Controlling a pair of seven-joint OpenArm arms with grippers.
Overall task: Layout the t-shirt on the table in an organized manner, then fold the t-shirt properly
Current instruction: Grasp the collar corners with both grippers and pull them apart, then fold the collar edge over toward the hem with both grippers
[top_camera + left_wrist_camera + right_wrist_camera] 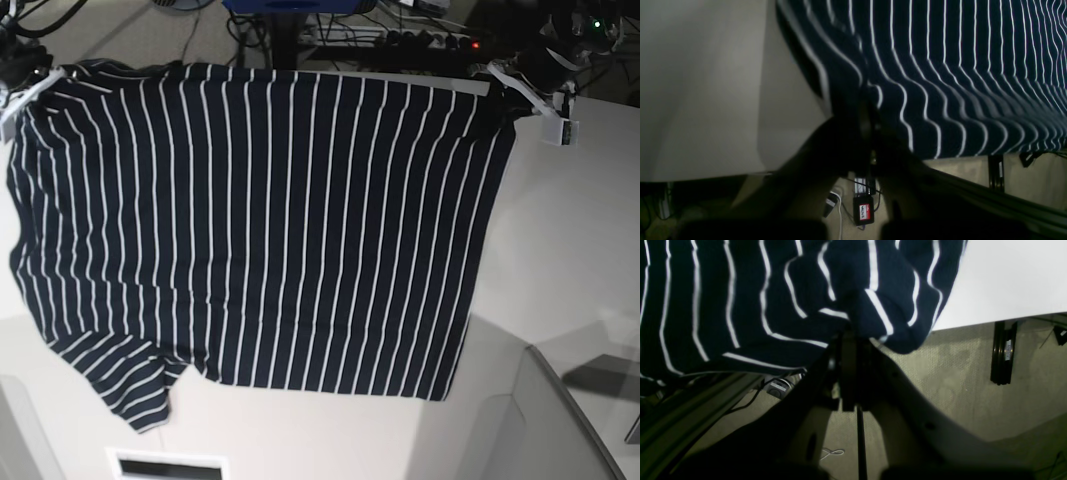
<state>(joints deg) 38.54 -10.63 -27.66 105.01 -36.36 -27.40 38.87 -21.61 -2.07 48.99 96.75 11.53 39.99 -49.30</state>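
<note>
The t-shirt [270, 220], dark navy with thin white stripes, is stretched wide over the white table [565, 230], with a sleeve at the lower left. My left gripper [497, 85] is shut on its far right corner. My right gripper [42, 80] is shut on its far left corner. In the left wrist view the left gripper [870, 111] pinches the t-shirt [940, 66] at its hem, beside the table [706, 83]. In the right wrist view the right gripper [848, 336] holds a bunched fold of the t-shirt [740, 290] past the edge of the table [1007, 280].
Beyond the table's far edge lie cables and a power strip [420, 38]. Below, on the carpet, a black box with a red label [864, 211] and a black post [1003, 353] show. A grey panel [560, 400] rises at the near right, and a slot [165, 467] sits at the near edge.
</note>
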